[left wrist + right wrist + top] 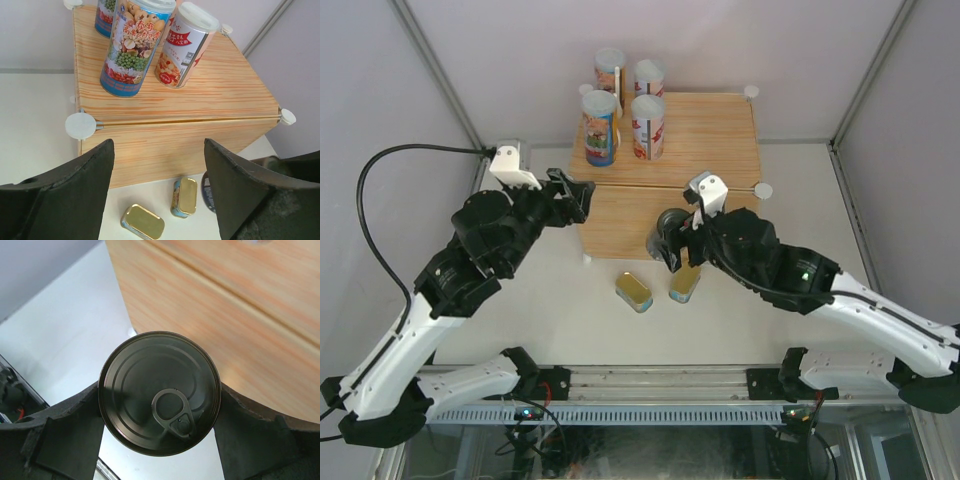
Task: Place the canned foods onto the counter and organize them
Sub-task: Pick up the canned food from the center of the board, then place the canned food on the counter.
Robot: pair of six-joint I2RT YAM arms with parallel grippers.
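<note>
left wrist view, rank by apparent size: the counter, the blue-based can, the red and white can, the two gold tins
1. counter
2. blue-based can, though it stands nearer the camera
3. red and white can
4. nearer gold tin
5. farther gold tin

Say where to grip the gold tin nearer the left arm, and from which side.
Probably best to come straight down on the gold tin and pinch its two long side walls. It lies flat, lid up, so only those walls give opposing faces; it sits diagonally, so turn the wrist.
</note>
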